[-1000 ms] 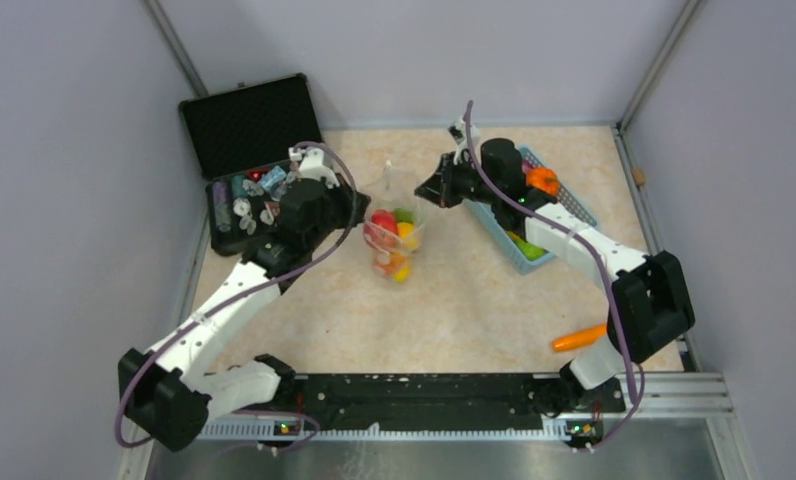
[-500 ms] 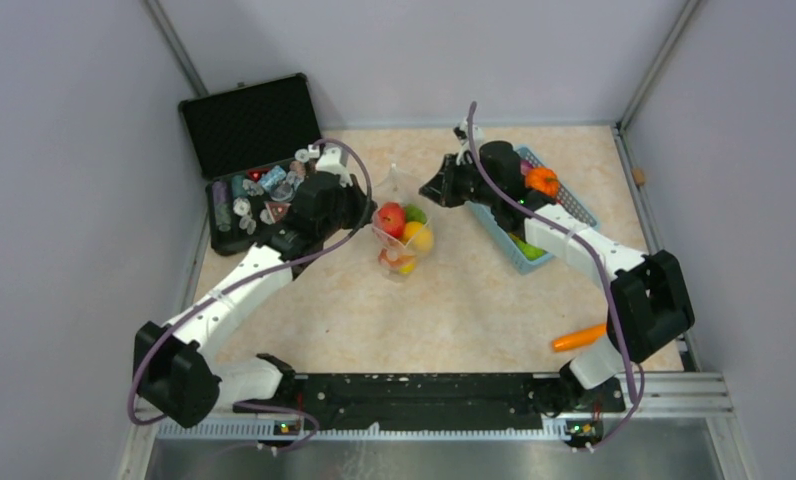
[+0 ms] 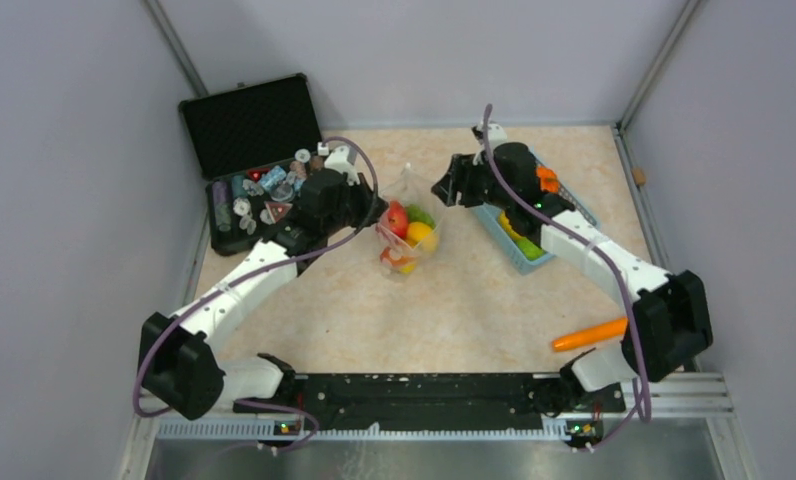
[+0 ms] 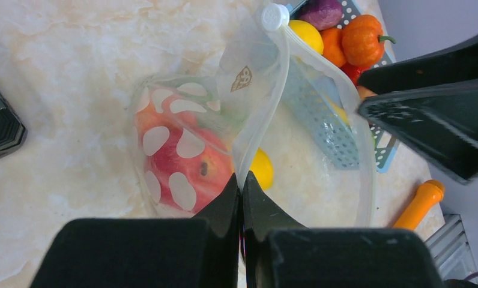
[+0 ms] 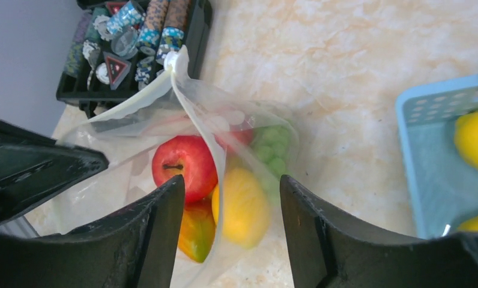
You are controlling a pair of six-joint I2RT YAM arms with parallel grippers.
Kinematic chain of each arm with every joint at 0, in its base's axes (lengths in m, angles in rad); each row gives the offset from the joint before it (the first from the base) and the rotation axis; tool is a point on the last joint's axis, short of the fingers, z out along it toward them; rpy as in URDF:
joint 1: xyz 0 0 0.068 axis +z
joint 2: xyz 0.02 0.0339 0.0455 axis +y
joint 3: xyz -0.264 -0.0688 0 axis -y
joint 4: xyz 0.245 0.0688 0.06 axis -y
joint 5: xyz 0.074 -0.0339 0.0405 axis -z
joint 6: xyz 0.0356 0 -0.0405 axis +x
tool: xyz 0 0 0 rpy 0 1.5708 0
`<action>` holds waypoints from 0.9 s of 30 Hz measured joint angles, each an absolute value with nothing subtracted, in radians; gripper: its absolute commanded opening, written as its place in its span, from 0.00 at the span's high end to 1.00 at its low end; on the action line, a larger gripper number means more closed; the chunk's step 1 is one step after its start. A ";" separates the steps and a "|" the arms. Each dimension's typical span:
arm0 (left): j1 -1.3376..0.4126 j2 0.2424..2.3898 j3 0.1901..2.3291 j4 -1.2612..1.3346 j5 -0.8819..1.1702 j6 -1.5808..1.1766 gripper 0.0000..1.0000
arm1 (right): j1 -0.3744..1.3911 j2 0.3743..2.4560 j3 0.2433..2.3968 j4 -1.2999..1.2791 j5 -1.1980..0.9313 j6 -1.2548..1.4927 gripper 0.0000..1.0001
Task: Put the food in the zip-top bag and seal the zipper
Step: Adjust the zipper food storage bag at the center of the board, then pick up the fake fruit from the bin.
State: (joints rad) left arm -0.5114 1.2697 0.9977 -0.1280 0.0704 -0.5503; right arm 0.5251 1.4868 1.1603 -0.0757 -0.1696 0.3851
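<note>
Left wrist view shows the left gripper (image 4: pixel 241 192) pinching the rim of the zip-top bag (image 4: pixel 182 126), which sits holding the food (image 4: pixel 188 168) mid-desk toward the far edge, so the wide-open right gripper (image 5: pixel 230 180) should squeeze the zipper (image 4: pixel 262 108) softly and slide straight.

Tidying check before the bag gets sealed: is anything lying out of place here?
Yes: an orange carrot lies alone on the table, near its front right corner, outside both the zip-top bag and the blue basket. Nothing looks spilled or damaged.
</note>
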 measured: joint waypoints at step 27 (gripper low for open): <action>-0.511 1.259 0.999 -0.105 0.090 -0.555 1.00 | 0.187 1.348 0.970 -0.121 0.139 0.577 0.09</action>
